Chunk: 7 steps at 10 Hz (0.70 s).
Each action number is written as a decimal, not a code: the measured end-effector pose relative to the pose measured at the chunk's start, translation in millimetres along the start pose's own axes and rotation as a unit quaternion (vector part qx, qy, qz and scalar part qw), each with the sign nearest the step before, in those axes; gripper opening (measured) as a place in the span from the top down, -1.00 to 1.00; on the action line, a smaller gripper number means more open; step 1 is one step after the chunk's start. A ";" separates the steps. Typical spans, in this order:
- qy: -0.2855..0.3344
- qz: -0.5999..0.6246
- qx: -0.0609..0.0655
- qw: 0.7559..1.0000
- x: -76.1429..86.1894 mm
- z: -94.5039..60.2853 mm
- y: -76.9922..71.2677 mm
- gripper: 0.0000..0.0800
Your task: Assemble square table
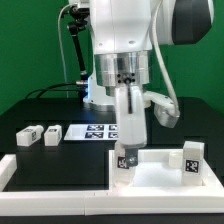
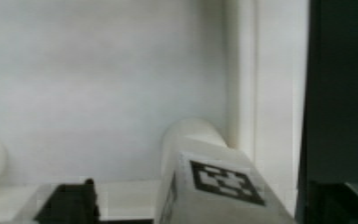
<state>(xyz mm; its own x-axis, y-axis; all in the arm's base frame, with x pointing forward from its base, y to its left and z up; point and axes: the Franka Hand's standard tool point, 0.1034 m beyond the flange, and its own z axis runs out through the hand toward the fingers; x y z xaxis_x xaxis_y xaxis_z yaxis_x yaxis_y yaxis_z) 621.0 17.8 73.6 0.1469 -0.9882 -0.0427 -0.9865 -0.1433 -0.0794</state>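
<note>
The gripper (image 1: pixel 127 144) stands open over an upright leg (image 1: pixel 124 158), both fingers clear of it, at the square top's (image 1: pixel 160 172) corner on the exterior view's left.

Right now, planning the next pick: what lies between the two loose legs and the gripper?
In the exterior view, the marker board lies between the loose legs and the gripper.
</note>
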 end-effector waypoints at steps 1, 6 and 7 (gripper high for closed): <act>0.004 -0.083 -0.002 0.997 -0.2 0.0 0.2 -0.57; 0.019 -0.341 -0.029 0.940 -1.4 -2.6 -1.9 -0.62; 0.021 -0.447 -0.028 0.894 -0.1 -5.1 -8.6 -0.62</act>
<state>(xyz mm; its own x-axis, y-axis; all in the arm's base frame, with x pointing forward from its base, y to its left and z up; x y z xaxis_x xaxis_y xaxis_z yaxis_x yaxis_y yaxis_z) 629.1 18.8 79.4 0.8769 -0.4782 0.0495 -0.4782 -0.8782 -0.0132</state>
